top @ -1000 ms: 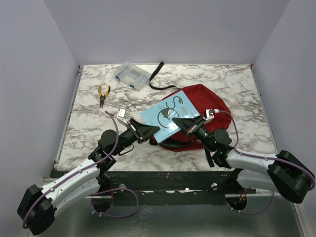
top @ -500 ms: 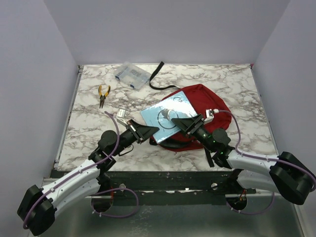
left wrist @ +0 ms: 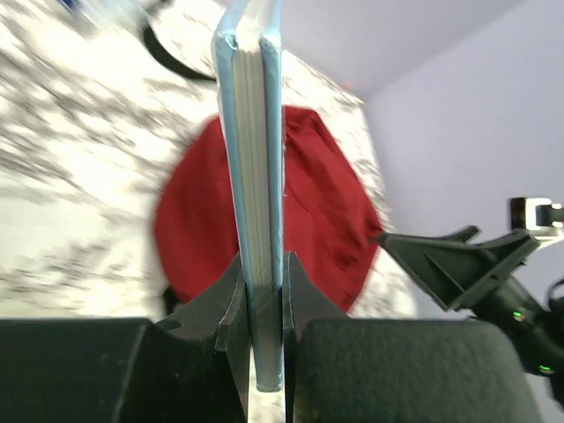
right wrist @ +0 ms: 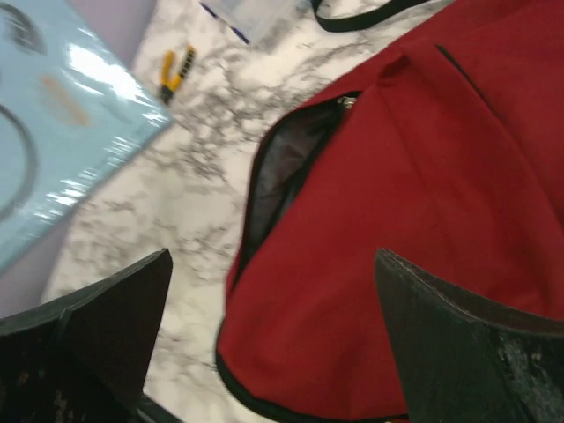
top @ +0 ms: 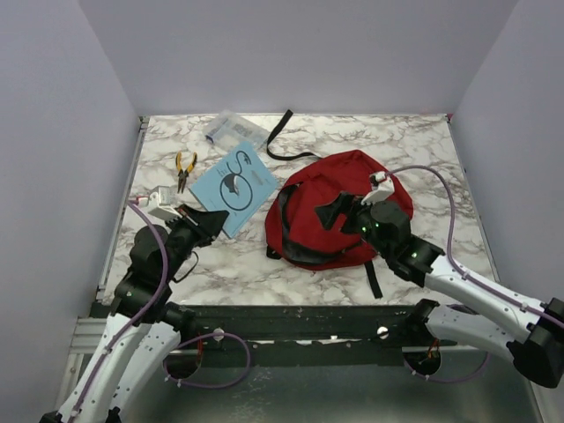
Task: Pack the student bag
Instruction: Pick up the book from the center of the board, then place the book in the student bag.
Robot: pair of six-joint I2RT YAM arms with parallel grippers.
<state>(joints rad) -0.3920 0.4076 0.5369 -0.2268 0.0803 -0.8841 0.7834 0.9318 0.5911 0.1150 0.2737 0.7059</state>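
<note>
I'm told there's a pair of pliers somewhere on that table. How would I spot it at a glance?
Look at the marble table, far-left part, well left of the big red bag. The pliers lie just left of the pale blue book, nearer than the clear plastic box; they alone have yellow handles.

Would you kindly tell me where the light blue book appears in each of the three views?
Top external: light blue book left of centre, held by left gripper.
Left wrist: book edge-on at centre.
Right wrist: book at upper left.
Shared landmark: dark red backpack.
</note>
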